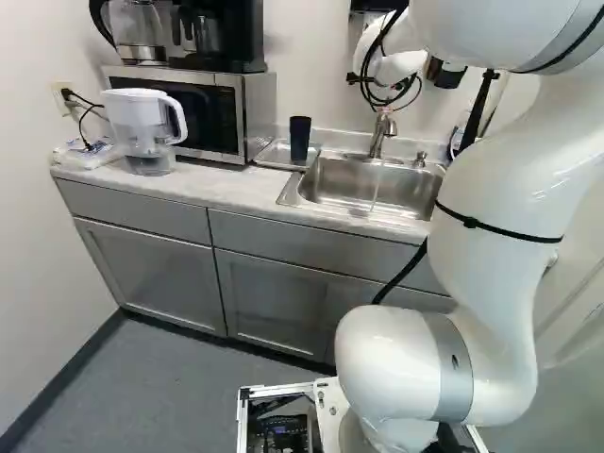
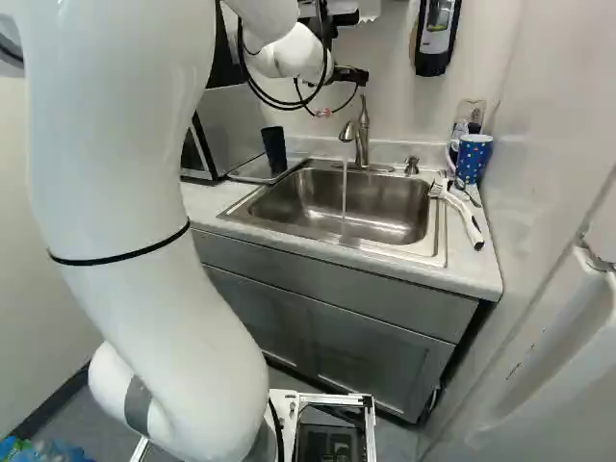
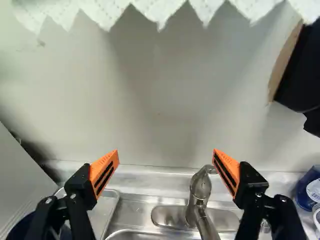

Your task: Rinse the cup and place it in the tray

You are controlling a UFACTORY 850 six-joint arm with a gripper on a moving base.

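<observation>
The gripper [image 2: 351, 75] has its two fingers well apart, and their orange pads [image 3: 104, 171] face each other across the open gap. It is in the air, in front of the wall and higher than the sink [image 2: 438, 231]. The metal faucet [image 2: 361, 140] is lower than the hand, and water [image 2: 344, 192] runs from it into the basin. Lower and to the left of the hand, the dark tumbler [image 1: 300, 139] stands in the metal tray [image 1: 271, 156], just beside the sink. It seems to be upright, but its rim is too small to be sure.

Farther to the left of the hand is the microwave [image 1: 175, 109], with the coffee maker [image 1: 212, 33] on top, and then the filter pitcher [image 1: 146, 127]. To the right of the hand and lower, the blue dotted mug [image 2: 472, 157] stands on the counter [image 2: 467, 274], near the dish brush [image 2: 462, 214].
</observation>
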